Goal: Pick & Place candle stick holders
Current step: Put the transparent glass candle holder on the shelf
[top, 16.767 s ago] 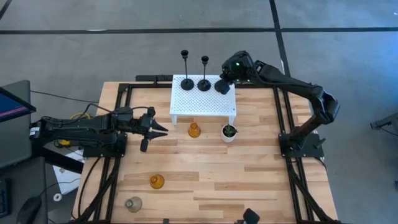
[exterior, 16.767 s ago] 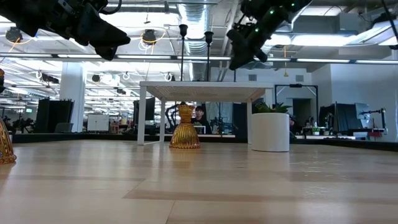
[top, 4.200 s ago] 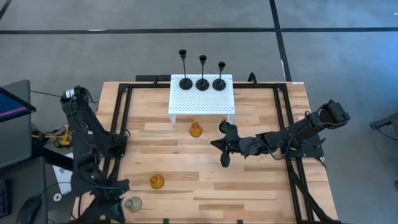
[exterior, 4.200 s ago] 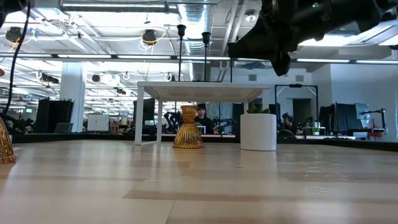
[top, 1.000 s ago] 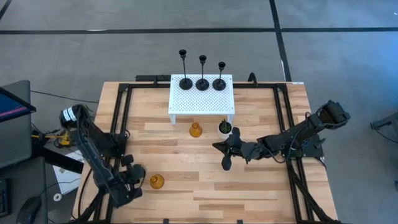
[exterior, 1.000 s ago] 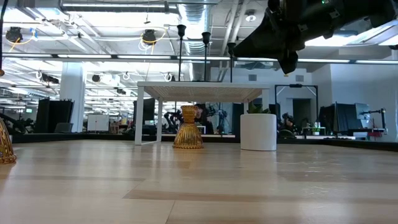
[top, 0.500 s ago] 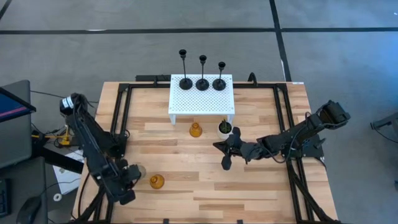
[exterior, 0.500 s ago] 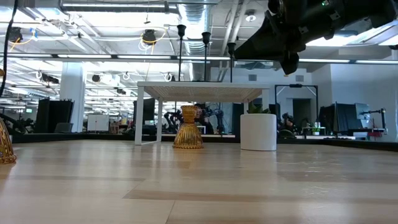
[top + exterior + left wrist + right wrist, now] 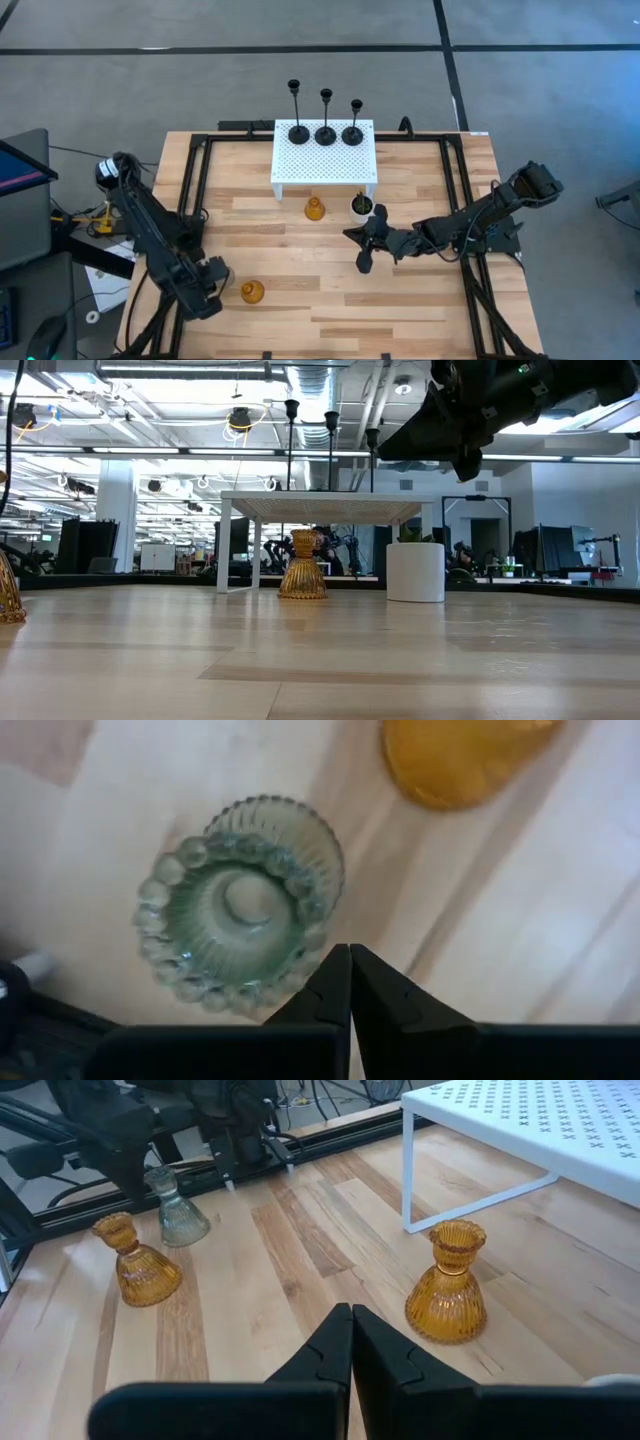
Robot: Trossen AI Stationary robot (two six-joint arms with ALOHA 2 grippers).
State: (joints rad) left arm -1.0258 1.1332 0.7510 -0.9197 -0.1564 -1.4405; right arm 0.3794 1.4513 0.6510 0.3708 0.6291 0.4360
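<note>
Pale grey glass holder [image 9: 240, 903] stands on the wood table [image 9: 420, 300] near its front-left corner, just beside an amber holder [image 9: 252, 291]. Left gripper [image 9: 349, 970] directly above it, jaws together, empty. High view hides it; wrist views show it. Right gripper [image 9: 364, 250] mid-table, jaws together. Open office behind.

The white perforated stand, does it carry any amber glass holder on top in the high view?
No, the white perforated stand carries only three black candle stick holders; both amber holders stand on the table.

2 ribbed amber holders [image 9: 446, 1283], pale grey ribbed holder [image 9: 240, 903], 3 black holders [image 9: 325, 132], white perforated stand [image 9: 325, 160]
</note>
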